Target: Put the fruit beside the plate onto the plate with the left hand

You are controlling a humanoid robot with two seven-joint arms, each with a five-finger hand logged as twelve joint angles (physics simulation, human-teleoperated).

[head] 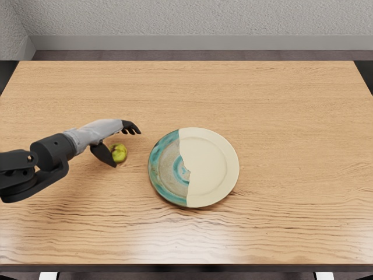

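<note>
- A small, round, yellow-green fruit (pixel 119 153) is being shown lying on the table (pixel 280 105), just left of the plate (pixel 204 169) and clear of its rim.
- The plate is being seen flat on the wood, its left part glazed teal and brown, its right part cream, with a jagged line between them.
- The left hand (pixel 113 137) is being held low over the fruit, with the forearm coming in from the left edge.
- The fingers (pixel 133 129) are being held spread beyond the fruit; the dark thumb (pixel 104 153) is being set just beside its left side, and contact cannot be told.
- The fruit is not being gripped.
</note>
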